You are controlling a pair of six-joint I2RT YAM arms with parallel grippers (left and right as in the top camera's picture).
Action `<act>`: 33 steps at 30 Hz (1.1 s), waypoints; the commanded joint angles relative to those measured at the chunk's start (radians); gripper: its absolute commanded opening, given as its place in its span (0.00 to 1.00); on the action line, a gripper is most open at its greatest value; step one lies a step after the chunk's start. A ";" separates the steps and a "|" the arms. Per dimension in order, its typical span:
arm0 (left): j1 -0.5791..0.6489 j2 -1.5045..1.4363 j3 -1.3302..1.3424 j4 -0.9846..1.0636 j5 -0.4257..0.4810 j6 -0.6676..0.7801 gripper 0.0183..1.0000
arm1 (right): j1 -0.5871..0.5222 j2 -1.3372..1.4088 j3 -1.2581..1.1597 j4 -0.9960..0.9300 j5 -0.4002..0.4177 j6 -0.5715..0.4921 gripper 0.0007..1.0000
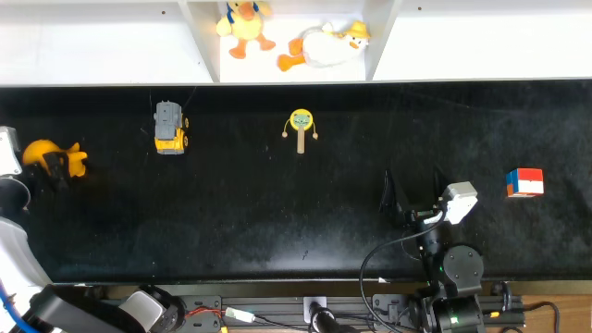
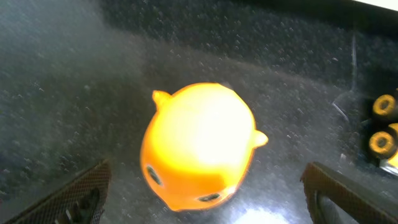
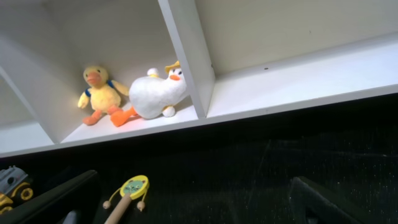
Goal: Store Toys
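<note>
Top view, shelf [image 1: 139, 42]: a white shelf is seen along the far edge of the black table [image 1: 277, 213].
Top view, middle compartment: a yellow duck plush [image 1: 245, 26] and a white duck plush [image 1: 326, 44] are lodged side by side, the yellow one to the left.
Top view, toy truck [image 1: 169, 128]: a grey and yellow truck is set on the table, left of centre, near the shelf.
Top view, rattle drum [image 1: 301, 128]: it is laid flat near the middle, its stick pointed away from the shelf.
Top view, cube [image 1: 524, 183]: a red, white and blue cube is placed far right, well apart from the other toys.
Top view, orange toy [image 1: 37, 153]: it is found at the far left of the table, under the left gripper [image 1: 55, 171].
Top view, right gripper [image 1: 412, 190]: it is held over bare table between the rattle drum and the cube, with its fingers spread.

Left wrist view, orange toy [image 2: 199, 146]: a round orange toy with small fins is seen resting on the table.
Left wrist view, left gripper [image 2: 206, 177]: the fingers [image 2: 74, 196] are spread wide on either side of the toy, a gap is left on both sides, and nothing is grasped.
Left wrist view, toy truck [image 2: 382, 127]: its yellow wheels are caught at the edge.

Right wrist view, right gripper [image 3: 194, 186]: the fingers [image 3: 336, 202] are parted widely and nothing is held.
Right wrist view, shelf [image 3: 298, 87]: both plush ducks are seated in one compartment, the white one [image 3: 155, 93] against the divider [image 3: 186, 56] and touched by the yellow one [image 3: 99, 93].
Right wrist view, table: the rattle drum [image 3: 127, 191] and part of the toy truck [image 3: 12, 183] are seen in front of the shelf.
</note>
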 commanded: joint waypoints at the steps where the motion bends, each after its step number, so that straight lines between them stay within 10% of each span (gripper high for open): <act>1: 0.009 -0.004 -0.062 0.070 0.002 0.023 1.00 | 0.004 -0.007 -0.013 0.005 0.008 0.007 1.00; 33: 0.009 0.061 -0.171 0.366 0.129 -0.046 0.43 | 0.004 -0.007 -0.013 0.005 0.008 0.007 0.99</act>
